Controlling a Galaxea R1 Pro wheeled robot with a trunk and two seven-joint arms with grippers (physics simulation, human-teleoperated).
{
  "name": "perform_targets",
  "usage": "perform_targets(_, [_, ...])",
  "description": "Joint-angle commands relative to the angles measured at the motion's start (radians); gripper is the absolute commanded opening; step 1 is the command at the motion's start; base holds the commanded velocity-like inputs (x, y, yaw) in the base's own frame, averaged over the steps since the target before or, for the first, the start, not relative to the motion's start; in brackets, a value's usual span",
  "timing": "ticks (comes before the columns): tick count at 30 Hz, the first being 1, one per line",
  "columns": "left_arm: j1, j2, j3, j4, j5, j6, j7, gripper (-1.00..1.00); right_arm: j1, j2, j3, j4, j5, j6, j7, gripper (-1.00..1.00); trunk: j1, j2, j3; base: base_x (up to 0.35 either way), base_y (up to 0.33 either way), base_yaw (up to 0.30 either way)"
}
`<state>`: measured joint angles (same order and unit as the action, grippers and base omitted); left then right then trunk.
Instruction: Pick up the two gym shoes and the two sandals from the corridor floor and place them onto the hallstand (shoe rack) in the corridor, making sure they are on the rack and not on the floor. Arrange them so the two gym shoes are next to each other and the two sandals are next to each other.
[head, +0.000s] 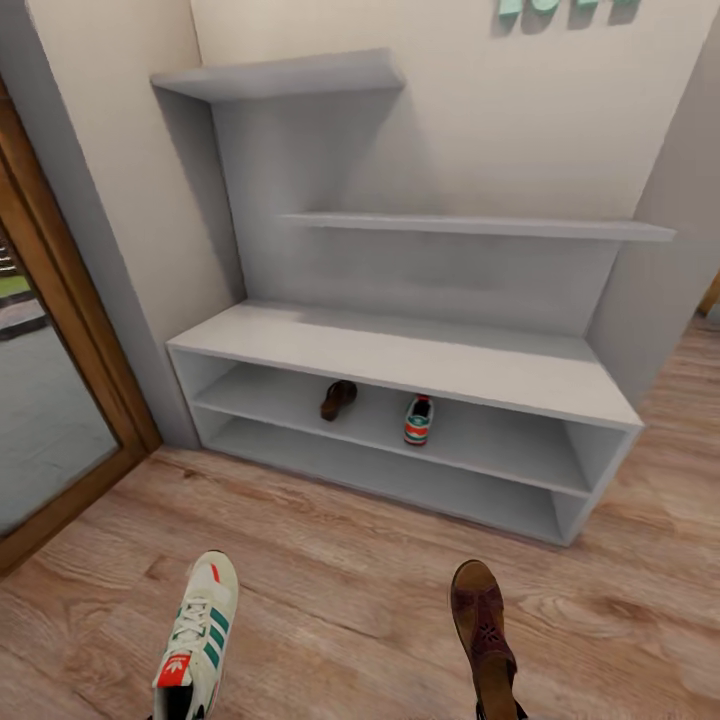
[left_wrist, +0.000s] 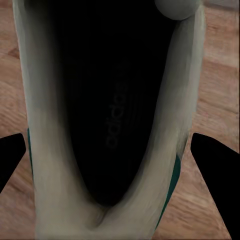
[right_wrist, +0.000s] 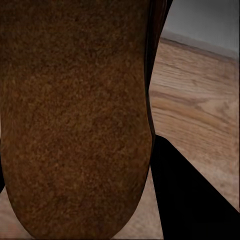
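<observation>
Left end effector grasping a gym shoe by the heel collar; right end effector holding a sandal. Mates sit on the hallstand upper shelf row, apart. Both probably light; sneaker collar soft, sandal stiffer.

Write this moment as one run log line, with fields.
rack upper row: sandal, gym shoe, apart | left tool: holding second gym shoe | right tool: holding second sandal | hallstand ahead
</observation>
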<state>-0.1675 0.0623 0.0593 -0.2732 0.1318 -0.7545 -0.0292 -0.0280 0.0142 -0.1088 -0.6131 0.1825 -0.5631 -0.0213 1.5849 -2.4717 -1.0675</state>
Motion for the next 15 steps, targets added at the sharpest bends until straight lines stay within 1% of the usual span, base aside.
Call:
perform_targets(1, [0.0,0.0,0.002,0.0,0.003,-0.003,-0.003,-1.0,-0.001,0.001,-0.005,0.001,0.008,-0.003,0.0,-1.0,0.0,0.0,-0.001,0.0,-0.254,-0.266])
perform_targets(6, [0.0,0.0,0.002,0.0,0.003,-0.002,-0.003,-1.0,-0.001,0.001,-0.005,0.001,0.008,-0.003,0.0,-1.0,0.0,0.0,-0.001,0.0,-0.06,-0.266])
perform_targets(15, [0.0,0.0,0.002,0.0,0.003,-0.002,-0.003,-1.0,-0.001,0.001,-0.005,0.001,0.008,-0.003,0.0,-1.0,0.0,0.0,-0.001,0.0,-0.006,-0.266])
